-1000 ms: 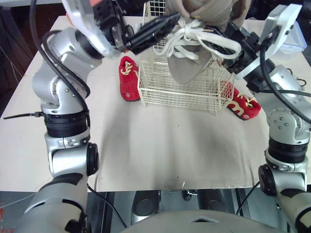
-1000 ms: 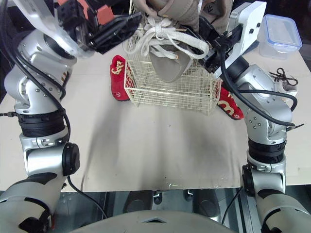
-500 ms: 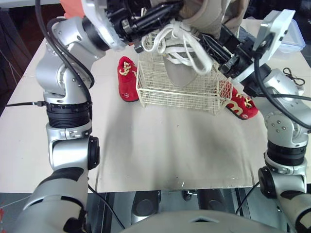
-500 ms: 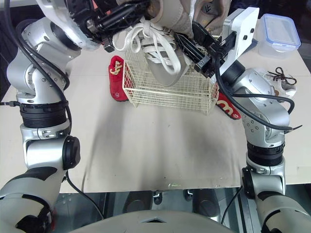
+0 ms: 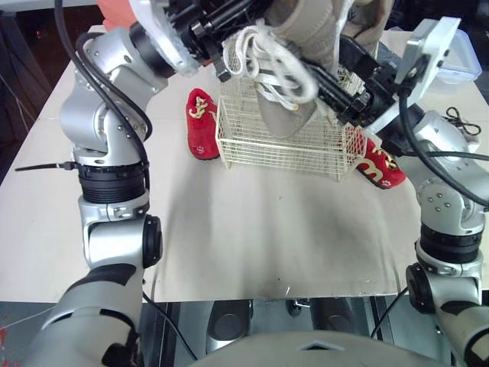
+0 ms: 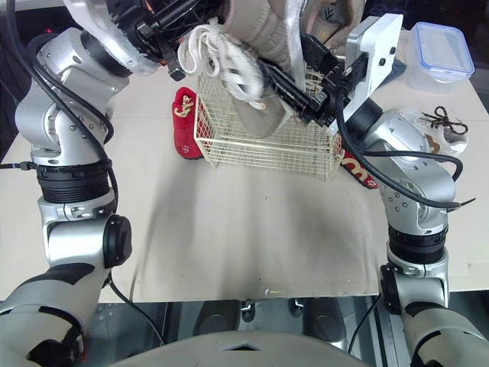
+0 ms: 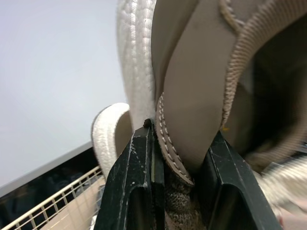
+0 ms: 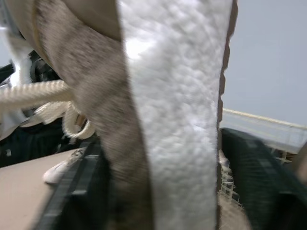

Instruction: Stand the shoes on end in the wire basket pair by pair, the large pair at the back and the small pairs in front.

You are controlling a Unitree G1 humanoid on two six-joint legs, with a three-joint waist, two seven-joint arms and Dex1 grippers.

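The left fingers (image 7: 140,165) are pinching the tan shoe's (image 5: 306,30) collar and the right fingers (image 8: 261,175) are opening around its sole, its toe hanging above the wire basket (image 5: 283,147). A red slipper (image 5: 202,126) is lying just beside the basket's left edge and a second slipper (image 5: 384,167) is lying by its right edge, with bare worktop (image 5: 267,229) stretching in front.

The big shoe (image 5: 306,30) is soft tan cloth with fat, ropey white laces (image 5: 271,65). The basket (image 5: 283,145) is thin wire (not shiny). The red shoes (image 5: 202,126) look fuzzy.
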